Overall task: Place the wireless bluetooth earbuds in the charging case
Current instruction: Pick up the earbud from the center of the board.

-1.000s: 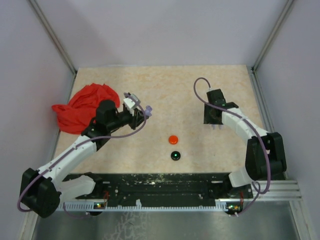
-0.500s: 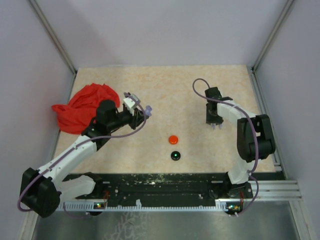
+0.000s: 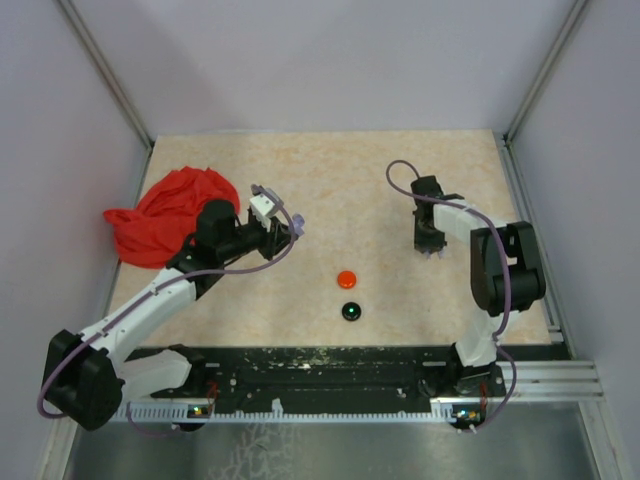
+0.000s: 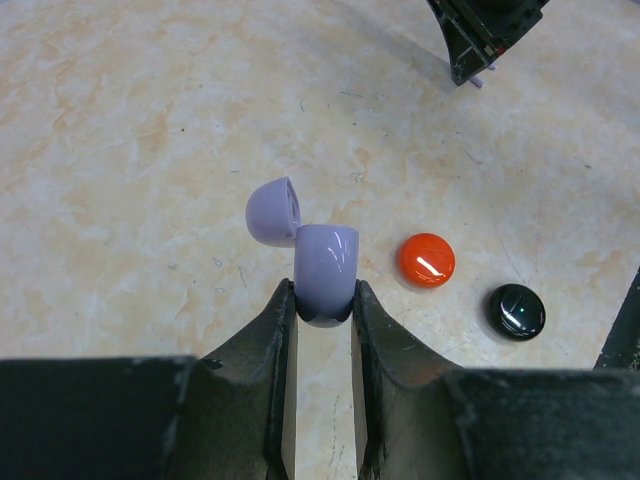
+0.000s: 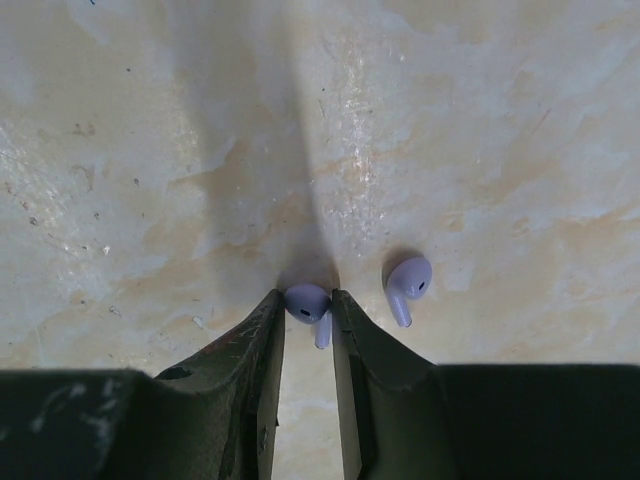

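Observation:
The earbuds are two small lavender pieces with short stems. My right gripper [image 5: 308, 305] is low on the table, its jaws shut on one earbud [image 5: 307, 302]. The second earbud [image 5: 408, 280] lies loose just to its right. In the top view the right gripper [image 3: 430, 250] is at the right of the table. My left gripper [image 4: 323, 300] is shut on the lavender charging case [image 4: 325, 265] and holds it above the table with its lid [image 4: 273, 212] flipped open. In the top view the case [image 3: 297, 224] is at centre left.
A red disc [image 3: 346, 278] and a black disc [image 3: 351, 311] lie on the table at centre front; both also show in the left wrist view, red [image 4: 427, 259] and black [image 4: 516, 311]. A crumpled red cloth [image 3: 165, 213] lies at the far left.
My right arm's elbow has swung in and up, and its gripper has settled onto the earbuds. My left arm with the case has barely moved.

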Tool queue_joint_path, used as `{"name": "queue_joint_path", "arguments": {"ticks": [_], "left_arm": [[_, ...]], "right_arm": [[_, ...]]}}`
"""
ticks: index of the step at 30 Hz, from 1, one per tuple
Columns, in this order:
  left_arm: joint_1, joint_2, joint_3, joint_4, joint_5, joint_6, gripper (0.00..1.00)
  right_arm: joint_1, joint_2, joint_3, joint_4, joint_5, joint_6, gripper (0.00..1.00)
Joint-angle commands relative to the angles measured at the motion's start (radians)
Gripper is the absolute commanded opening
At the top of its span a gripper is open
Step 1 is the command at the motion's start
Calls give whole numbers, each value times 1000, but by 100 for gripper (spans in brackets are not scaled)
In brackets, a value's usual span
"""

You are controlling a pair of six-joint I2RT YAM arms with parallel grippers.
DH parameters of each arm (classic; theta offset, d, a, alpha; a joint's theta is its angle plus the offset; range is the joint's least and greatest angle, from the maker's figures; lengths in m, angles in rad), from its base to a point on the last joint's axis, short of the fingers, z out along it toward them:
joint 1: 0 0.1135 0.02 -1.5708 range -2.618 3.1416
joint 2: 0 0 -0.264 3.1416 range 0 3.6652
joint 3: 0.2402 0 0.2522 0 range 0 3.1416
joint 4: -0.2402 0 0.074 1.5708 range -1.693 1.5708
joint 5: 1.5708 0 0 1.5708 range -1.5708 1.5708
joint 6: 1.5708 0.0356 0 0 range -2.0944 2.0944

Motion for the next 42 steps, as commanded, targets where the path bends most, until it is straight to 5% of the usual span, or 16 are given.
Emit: {"name": "queue_joint_path", "arguments": {"ticks": [1,13,27,42], "left_arm": [[5,2,21,9,-1,-9,1],[4,-13,-32,121,73,-46,1],[7,-52,-257,592,112,-175,1],[20,-77,-363,823,111,-239,1]], "right_arm": [[-7,15,39,11,-9,-10,25],[36,-152,8,66,-96,-33,13],[311,-434,-49,271,-105,-61,12],[566,-614,-113,548,-117,-59,10]]}}
